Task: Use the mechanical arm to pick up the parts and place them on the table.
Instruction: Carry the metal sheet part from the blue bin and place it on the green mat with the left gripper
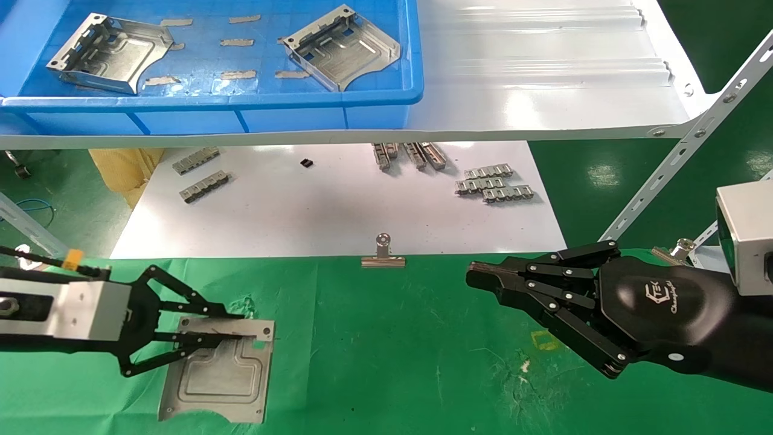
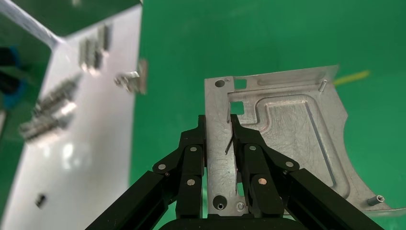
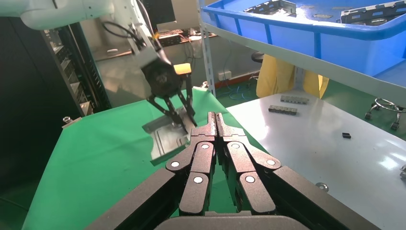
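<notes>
Black link fingers of the left gripper (image 2: 219, 139) clamp one upturned flange of a silver stamped sheet-metal bracket (image 2: 282, 134), which is held up above the green cloth table (image 2: 249, 38).

Head view: the right gripper (image 1: 483, 277), empty, fingers together, hovers well apart. Two more brackets (image 1: 104, 53) (image 1: 343, 54) sit in the blue plastic tray (image 1: 386, 96); three total.

Right wrist view confirms this.

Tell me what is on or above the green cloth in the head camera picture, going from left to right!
Left gripper with black link fingers shut on a flat silver sheet-metal bracket → small silver binder clip at the cloth's far edge → glossy black right gripper, fingers closed and empty, above the green cloth table.
</notes>
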